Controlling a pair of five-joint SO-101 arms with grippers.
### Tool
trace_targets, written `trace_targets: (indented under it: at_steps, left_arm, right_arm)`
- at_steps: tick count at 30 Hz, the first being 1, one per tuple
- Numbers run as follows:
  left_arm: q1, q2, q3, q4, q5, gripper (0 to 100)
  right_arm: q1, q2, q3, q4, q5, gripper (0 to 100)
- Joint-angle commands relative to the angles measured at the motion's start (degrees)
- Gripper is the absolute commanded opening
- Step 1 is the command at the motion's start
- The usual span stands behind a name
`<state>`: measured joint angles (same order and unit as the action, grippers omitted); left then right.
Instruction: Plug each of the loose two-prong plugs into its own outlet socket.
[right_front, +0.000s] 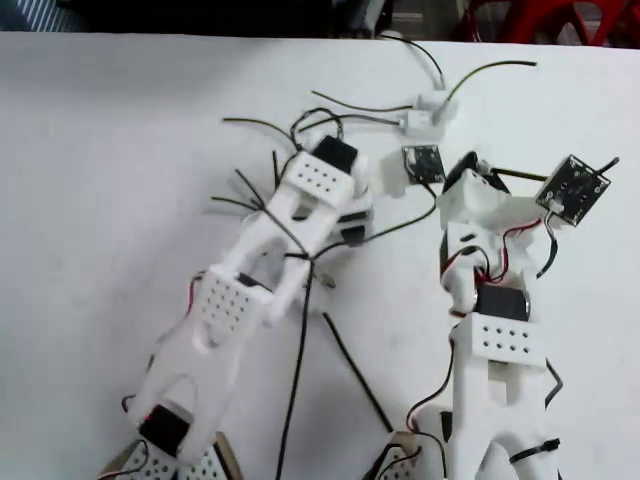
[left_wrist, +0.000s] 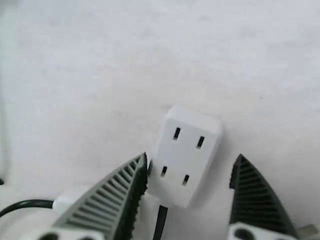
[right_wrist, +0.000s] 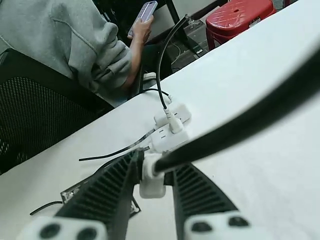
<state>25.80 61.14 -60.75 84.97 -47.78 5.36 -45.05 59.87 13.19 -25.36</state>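
Left wrist view: one corner of the outlet (left_wrist: 187, 155) is covered by a finger (left_wrist: 115, 195) of the left gripper (left_wrist: 190, 158), and its cord (left_wrist: 160, 224) is cut off at the picture's edge. Right wrist view: the prongs of the plug (right_wrist: 151, 182) are hidden between the fingers (right_wrist: 107, 187) of the right gripper (right_wrist: 155, 162), and its cable (right_wrist: 260, 107) is blurred.

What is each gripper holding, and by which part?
Right gripper clamps the plug by its white body, cord trailing free. Left gripper stands open around the outlet, holding nothing.

White socket (left_wrist: 186, 155), white plug (right_wrist: 150, 181), black cord (right_wrist: 240, 125), white table (right_front: 100, 150).
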Motion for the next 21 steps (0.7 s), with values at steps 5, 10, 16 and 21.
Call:
trace_targets:
  at_steps: [5,10,16,21]
  left_arm:
    - [0.31,6.29,-16.97,10.2,1.41,13]
    - [-0.57,8.4,-26.99,16.97,17.85,16]
    - [-4.62,7.87,-29.36,16.88,33.05,30]
    - [-5.93,7.87,-31.21,17.32,33.93,31]
  right_arm:
    - [0.57,-0.13,-0.53,-1.1,-0.09,1.7]
    - [0.57,-0.13,-0.53,-1.1,-0.09,1.7]
    - [0.57,-0.13,-0.53,-1.1,-0.09,1.7]
    - [0.48,-0.22,-0.53,-1.1,0.0,1.7]
